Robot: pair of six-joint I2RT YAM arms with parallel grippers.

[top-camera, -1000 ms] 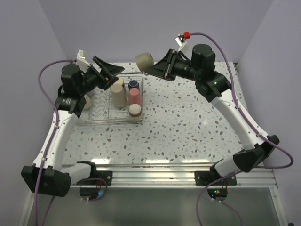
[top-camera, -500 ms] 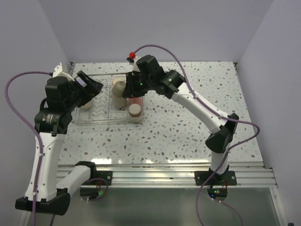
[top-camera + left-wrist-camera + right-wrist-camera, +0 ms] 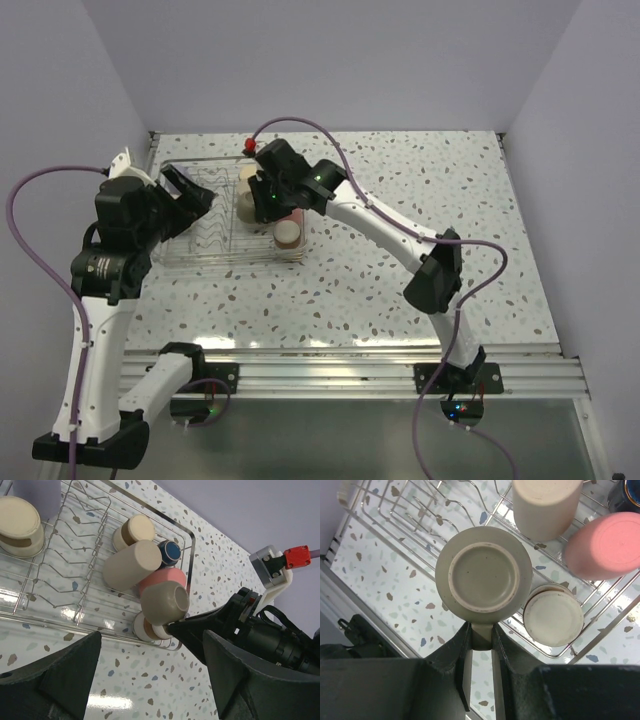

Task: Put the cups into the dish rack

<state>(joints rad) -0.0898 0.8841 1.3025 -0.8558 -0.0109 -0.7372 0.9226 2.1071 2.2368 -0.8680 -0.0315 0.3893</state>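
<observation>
We saw the right gripper (image 3: 481, 630) pinching the inverted olive-tan mug (image 3: 484, 576) by its handle, directly above the dish rack (image 3: 60, 587), right side, among loaded cups (image 3: 547, 505). The left gripper (image 3: 150, 672) hovered wide open, empty, leftward.

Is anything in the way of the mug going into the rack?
Perhaps. A pink cup and a small beige cup sit close beside the mug in the rack; bare wire shows on its other side. Right under it is hidden.

White-black left arm (image 3: 92, 335), right arm (image 3: 385, 228); purple cables (image 3: 300, 122).
</observation>
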